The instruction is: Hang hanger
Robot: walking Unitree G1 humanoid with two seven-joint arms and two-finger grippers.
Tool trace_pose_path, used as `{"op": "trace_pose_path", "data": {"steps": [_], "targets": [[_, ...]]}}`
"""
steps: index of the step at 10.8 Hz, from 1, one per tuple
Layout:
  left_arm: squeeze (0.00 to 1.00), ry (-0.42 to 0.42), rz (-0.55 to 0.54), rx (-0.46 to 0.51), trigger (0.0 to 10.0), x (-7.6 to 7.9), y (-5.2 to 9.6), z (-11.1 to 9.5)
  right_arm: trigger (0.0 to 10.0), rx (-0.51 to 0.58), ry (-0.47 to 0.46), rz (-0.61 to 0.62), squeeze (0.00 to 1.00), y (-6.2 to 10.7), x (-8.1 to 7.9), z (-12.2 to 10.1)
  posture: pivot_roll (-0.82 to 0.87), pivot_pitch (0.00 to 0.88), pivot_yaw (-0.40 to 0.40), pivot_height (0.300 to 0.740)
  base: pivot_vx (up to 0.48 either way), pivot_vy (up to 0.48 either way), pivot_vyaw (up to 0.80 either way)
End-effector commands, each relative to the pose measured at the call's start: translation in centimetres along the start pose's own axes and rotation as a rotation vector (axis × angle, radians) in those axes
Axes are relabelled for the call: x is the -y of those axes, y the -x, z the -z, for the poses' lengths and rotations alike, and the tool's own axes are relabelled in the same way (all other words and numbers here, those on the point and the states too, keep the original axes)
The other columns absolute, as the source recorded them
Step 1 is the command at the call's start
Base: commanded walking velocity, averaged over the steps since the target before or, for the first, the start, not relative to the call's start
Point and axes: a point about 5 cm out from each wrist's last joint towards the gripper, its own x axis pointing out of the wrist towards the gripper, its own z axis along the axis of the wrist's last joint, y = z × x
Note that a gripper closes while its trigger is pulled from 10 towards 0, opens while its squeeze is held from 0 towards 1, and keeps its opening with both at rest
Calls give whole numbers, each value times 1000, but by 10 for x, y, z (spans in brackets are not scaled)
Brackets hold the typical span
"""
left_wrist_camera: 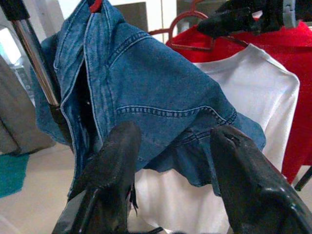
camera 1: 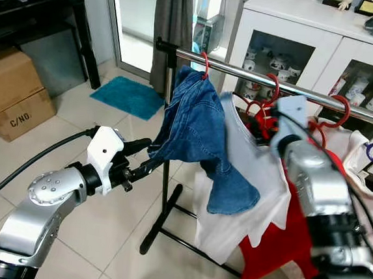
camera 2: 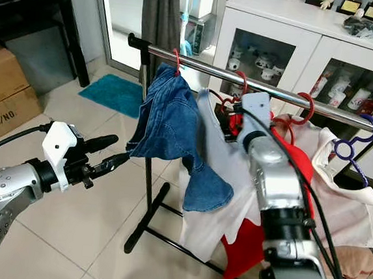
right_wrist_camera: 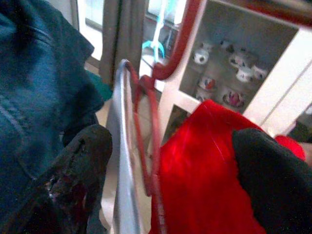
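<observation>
the red plastic hanger (camera 1: 205,64) bearing the blue denim garment (camera 1: 196,137) hooks the silver metal rail (camera 1: 321,96) up ahead of the spread left gripper (camera 1: 147,159), while the spread right gripper (right_wrist_camera: 165,180) sits nearer, straddling the red cloth (right_wrist_camera: 204,165).

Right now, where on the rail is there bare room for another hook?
The rail is bare between the red hook and the purple hanger. It is also bare from the denim shirt to the red hangers, where the right pincer sits open. The left pincer is open beside the denim.
</observation>
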Motion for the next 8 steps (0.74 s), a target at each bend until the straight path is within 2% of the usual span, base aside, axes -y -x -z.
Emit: {"op": "trace_pose_path", "data": {"steps": [1,3,4,8], "targets": [[0,-2,18,-4,10000,1,0,-2,10000,2,-19,-10,0,-4,2,-2,13,0,-14,740,0,0,0],[0,-5,33,-5,10000,-1,-1,-2,9804,0,-101,-41,0,-16,6,-2,8,0,-5,740,0,0,0],[0,-7,40,-5,10000,-1,-2,-2,0,-10,-143,-66,0,-21,7,-2,9,0,-4,740,0,0,0],[0,-12,48,-7,10000,-1,-4,-1,0,-49,-151,-101,0,-31,12,0,17,0,-10,740,0,0,0]]}}
